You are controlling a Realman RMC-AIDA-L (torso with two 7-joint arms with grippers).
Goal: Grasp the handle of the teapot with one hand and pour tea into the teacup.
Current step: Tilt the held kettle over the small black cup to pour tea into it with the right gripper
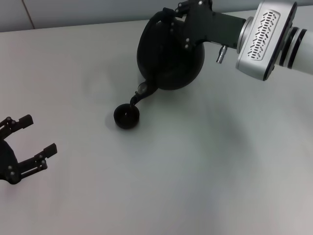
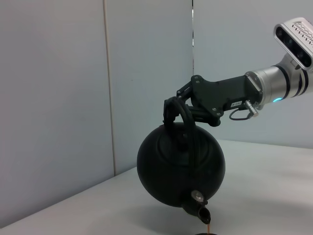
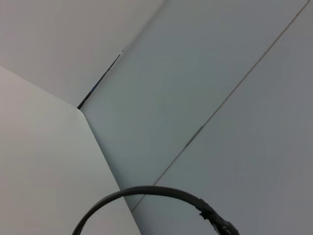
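Note:
The round matte-black teapot hangs tilted above the table, its spout pointing down over the small black teacup. My right gripper is shut on the arched black handle at the top of the pot. From the left wrist, the teapot hangs from the handle in the right gripper, and a thin brown stream of tea runs from the spout. My left gripper rests open and empty at the table's near left.
The pale table stretches around the cup, with a grey wall behind it. The right wrist view shows only wall panels, the table corner and a thin black arc.

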